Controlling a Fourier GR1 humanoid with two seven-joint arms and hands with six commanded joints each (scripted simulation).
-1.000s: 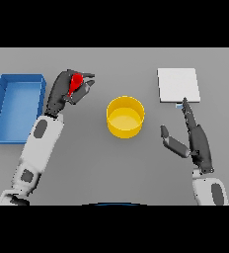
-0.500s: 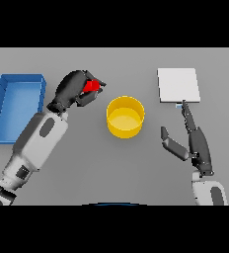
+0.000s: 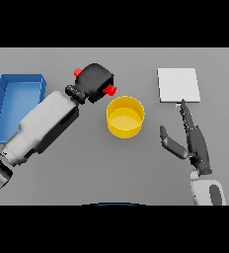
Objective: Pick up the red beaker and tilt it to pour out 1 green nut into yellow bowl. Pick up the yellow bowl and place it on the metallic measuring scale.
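Observation:
My left hand (image 3: 95,80) is shut on the red beaker (image 3: 109,89) and holds it raised just left of and behind the yellow bowl (image 3: 126,116). Only small red parts of the beaker show past the fingers, one at the hand's right side near the bowl's rim and one at its upper left. The bowl stands at the table's middle; I cannot see a nut in it. The flat light-grey scale (image 3: 178,84) lies at the back right. My right hand (image 3: 193,141) is open, held above the table right of the bowl, fingertips near the scale's front edge.
A blue open bin (image 3: 16,105) stands at the left side of the grey table (image 3: 136,168), partly behind my left forearm.
My left hand has lifted the red beaker and carried it right toward the bowl, turning it so the hand covers most of it. The right hand has not moved.

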